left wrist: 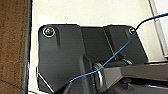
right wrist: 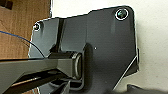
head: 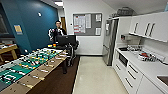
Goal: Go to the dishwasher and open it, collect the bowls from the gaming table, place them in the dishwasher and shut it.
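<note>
I stand in a kitchen room. The dishwasher and the bowls are out of view. Beyond the far end of the table-football table (head: pixel 27 66) lie small yellow and orange-red things (head: pixel 52 45), too small to tell what they are. In the left wrist view my arm's dark plate (left wrist: pixel 60 57) hangs over pale floor (left wrist: pixel 87 12) beside brown carpet (left wrist: pixel 12 45). The right wrist view has the same plate (right wrist: pixel 105 47) over the seam between carpet (right wrist: pixel 25 25) and pale floor (right wrist: pixel 152 37).
A person (head: pixel 58 30) with a control rig stands behind the table-football table. A steel fridge (head: pixel 110 41) stands at the back right. White drawers (head: pixel 130 75) under a counter (head: pixel 147 66) line the right side. Pale floor (head: pixel 97 75) runs down the middle.
</note>
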Motion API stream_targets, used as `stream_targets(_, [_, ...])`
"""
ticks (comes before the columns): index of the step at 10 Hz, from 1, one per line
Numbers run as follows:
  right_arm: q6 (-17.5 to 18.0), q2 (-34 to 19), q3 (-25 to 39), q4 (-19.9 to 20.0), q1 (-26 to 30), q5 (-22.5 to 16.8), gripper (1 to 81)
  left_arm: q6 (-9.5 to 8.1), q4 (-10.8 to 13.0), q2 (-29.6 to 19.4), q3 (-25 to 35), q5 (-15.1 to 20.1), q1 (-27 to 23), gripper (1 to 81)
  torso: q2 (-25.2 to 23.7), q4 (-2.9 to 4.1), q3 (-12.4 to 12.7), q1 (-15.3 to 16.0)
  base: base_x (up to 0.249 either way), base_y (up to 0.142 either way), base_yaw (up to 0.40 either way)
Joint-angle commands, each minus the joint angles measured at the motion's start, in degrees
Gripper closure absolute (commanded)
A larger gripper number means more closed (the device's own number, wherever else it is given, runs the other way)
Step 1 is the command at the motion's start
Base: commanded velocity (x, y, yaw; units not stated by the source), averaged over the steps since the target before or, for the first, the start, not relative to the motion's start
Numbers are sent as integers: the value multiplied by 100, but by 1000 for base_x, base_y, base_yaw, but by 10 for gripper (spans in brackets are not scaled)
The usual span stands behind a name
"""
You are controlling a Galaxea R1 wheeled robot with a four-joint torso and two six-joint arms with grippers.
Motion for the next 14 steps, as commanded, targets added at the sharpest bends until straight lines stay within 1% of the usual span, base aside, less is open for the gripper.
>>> stream_targets(1, [-22,-57,-72,-34,249,-311,10,5,8,19,-84,220,-183,10,0,0,0,0,0,0,369])
stream_targets(7, [-23,101,-274,-69,213,-311,10,5,17,63,-129,255,-191,10,0,0,0,0,0,0,368])
stream_targets(10, [-31,163,-309,-78,257,-311,10,5,-9,107,-243,255,-191,10,0,0,0,0,0,0,368])
stream_targets(14, [-31,172,-371,-78,222,-311,10,5,0,151,-252,273,-182,10,0,0,0,0,0,0,368])
